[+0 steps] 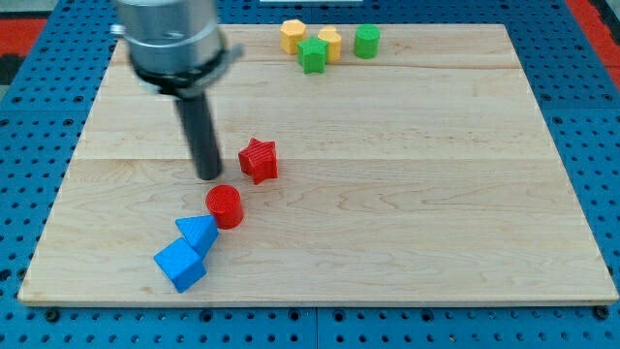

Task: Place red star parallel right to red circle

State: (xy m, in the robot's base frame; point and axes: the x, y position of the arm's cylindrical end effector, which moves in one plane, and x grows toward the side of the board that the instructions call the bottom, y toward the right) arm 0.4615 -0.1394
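Note:
The red star [259, 160] lies on the wooden board [387, 194], left of the middle. The red circle [224, 206] lies just below and to the left of the star, a small gap apart. My tip [209, 176] rests on the board to the left of the star and just above the circle, close to both but touching neither.
A blue triangle [199, 233] touches the circle's lower left, with a blue cube [180, 265] below it. At the view's top stand a yellow block [293, 36], a green star [312, 55], another yellow block [330, 43] and a green cylinder [366, 42].

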